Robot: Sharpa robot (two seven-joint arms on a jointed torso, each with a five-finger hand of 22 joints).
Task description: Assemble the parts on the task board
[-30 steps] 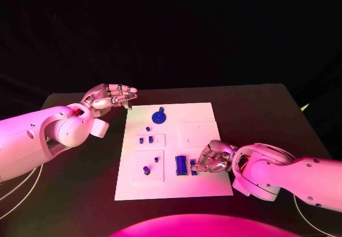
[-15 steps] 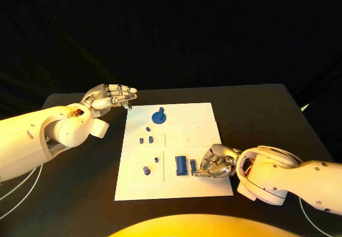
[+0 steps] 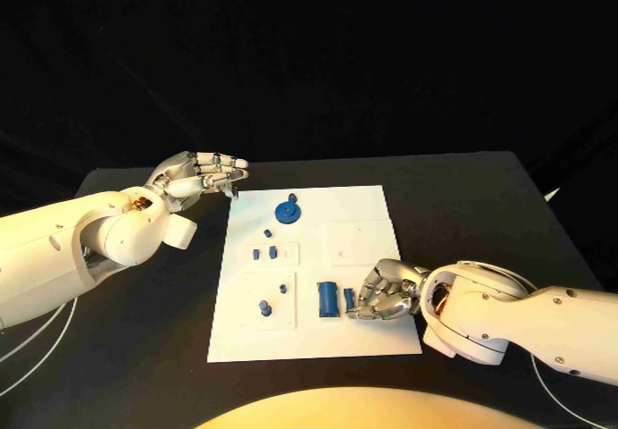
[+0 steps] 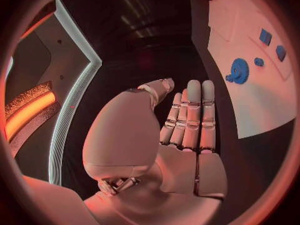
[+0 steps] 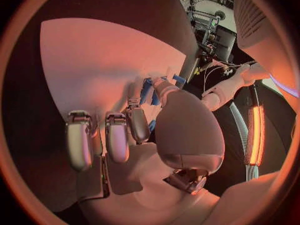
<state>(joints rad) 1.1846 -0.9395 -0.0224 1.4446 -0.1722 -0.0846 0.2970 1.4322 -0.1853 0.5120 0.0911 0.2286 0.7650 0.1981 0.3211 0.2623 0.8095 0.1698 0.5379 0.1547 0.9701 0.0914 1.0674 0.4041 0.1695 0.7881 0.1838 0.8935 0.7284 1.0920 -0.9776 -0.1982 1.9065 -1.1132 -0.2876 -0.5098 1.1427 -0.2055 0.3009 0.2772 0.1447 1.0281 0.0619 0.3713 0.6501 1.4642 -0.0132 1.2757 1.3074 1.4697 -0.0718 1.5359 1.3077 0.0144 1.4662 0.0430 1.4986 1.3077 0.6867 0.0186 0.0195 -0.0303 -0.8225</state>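
The white task board (image 3: 367, 201) lies in the middle of the black table. On it are a blue gear (image 3: 286, 212), some small blue pegs (image 3: 264, 253) and, further down, two more pegs (image 3: 265, 307). A wide blue block (image 3: 329, 298) stands beside a thin blue bar (image 3: 349, 299). My right hand (image 3: 387, 290) is curled over the board's near right part. It has its thumb and a fingertip beside the thin bar. My left hand (image 3: 200, 176) hovers off the board's far left corner with its fingers curled in on nothing (image 4: 187, 120). The gear (image 4: 239, 70) lies beyond those fingers.
Bare black table surrounds the board on both sides. The board's right half holds a white raised square (image 3: 354, 241) with a small hole. My right forearm (image 3: 515, 317) lies across the table's near right corner.
My right hand has shifted slightly over the thin bar, first toward the near edge and then back. The blue pieces and my left hand stay where they were.
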